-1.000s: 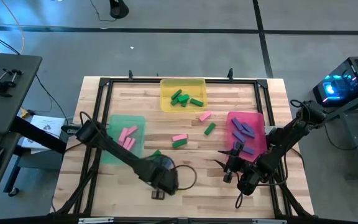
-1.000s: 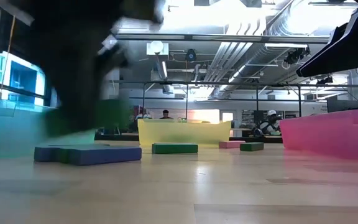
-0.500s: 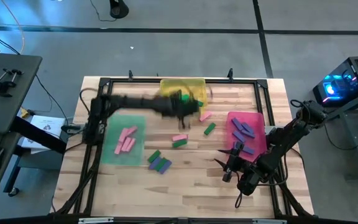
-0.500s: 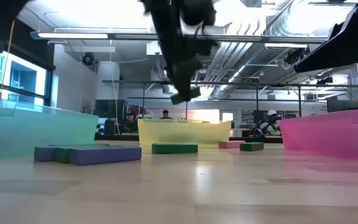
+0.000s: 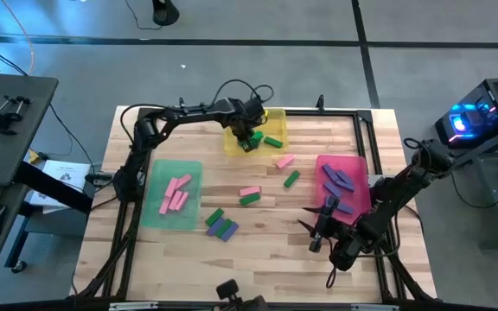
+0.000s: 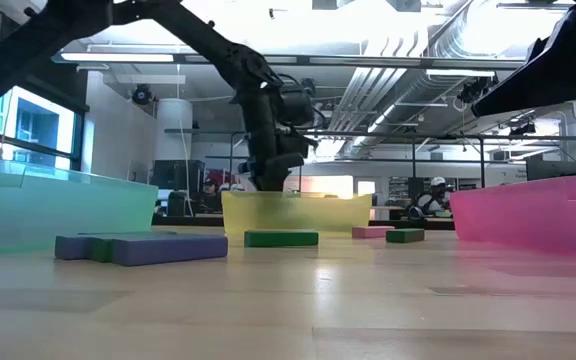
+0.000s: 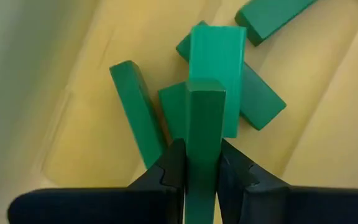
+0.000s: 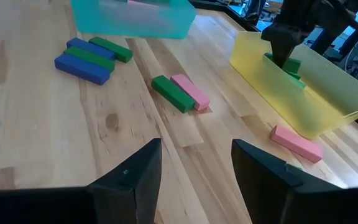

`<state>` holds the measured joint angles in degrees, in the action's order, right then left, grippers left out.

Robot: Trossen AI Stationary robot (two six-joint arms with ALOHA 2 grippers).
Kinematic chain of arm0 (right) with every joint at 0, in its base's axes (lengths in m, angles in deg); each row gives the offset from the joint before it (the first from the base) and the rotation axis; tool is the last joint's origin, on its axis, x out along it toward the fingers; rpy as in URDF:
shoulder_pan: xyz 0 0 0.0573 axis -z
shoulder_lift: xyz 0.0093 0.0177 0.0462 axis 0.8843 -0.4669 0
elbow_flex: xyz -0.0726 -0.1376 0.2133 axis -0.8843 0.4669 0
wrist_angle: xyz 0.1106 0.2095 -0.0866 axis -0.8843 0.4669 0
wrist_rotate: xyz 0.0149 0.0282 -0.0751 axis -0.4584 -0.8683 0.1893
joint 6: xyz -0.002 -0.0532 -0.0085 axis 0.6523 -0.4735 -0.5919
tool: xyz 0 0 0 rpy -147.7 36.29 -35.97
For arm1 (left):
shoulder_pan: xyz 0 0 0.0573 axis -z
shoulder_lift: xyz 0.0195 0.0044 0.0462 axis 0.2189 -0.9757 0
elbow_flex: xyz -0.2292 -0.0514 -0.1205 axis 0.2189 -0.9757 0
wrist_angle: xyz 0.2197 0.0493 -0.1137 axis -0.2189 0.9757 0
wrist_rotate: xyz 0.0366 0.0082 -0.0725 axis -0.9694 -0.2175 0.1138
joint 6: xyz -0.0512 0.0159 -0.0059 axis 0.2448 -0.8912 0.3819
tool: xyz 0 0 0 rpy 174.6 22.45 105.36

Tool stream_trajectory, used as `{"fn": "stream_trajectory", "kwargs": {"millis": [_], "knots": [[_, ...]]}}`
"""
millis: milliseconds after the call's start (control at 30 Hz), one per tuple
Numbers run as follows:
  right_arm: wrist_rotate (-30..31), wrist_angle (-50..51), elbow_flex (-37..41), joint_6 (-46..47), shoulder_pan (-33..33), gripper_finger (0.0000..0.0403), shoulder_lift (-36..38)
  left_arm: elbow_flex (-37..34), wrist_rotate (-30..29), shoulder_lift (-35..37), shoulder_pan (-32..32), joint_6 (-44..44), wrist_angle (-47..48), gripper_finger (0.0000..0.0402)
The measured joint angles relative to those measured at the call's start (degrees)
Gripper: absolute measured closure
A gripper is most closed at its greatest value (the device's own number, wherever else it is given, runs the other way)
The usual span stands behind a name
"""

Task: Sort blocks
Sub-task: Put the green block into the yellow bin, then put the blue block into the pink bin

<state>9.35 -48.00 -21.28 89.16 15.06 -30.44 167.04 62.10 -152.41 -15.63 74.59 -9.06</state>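
My left gripper reaches down into the yellow tray at the table's far side and is shut on a green block. Several more green blocks lie in that tray. My right gripper waits open over the near right of the table, beside the pink tray, with nothing between its fingers. Pink blocks lie in the green tray, and blue-purple ones in the pink tray. Loose blocks rest flat on the wood. My left gripper pinches the green block between its two fingers, on two opposite long sides. The fingers come from above, pointing down, and the block lies across them, roughly level. It is over the tray's green blocks; whether it touches them I cannot tell.
On the table lie a pink block, a green one, a pink and green pair, and a green and blue-purple cluster. A black frame borders the table. Bare wood lies along the near edge.
My left gripper has swung from the middle of the table's near edge across to the far side, carrying the green block lifted clear. It has come down into the yellow tray. My right arm has kept still.
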Motion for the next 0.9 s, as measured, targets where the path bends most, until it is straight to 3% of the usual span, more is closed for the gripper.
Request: {"fn": "stream_trajectory", "kwargs": {"millis": [233,433,633,900], "knots": [[-0.97,-0.12,0.02,1.15,0.32,0.0224,0.00,1.31,-0.45,0.37,0.66,-0.78,2.24,0.0293],[-4.56,-0.19,0.02,1.42,2.36,0.0224,0.00,7.95,-3.58,0.47,1.01,3.29,13.32,0.0230],[-7.72,-0.52,0.02,1.49,4.50,0.0224,0.00,10.98,-9.17,2.29,4.38,3.42,22.88,0.0224],[-9.44,-1.04,0.02,3.93,4.81,0.0224,-0.02,0.85,-10.74,12.24,14.70,6.43,12.10,0.0241]]}}
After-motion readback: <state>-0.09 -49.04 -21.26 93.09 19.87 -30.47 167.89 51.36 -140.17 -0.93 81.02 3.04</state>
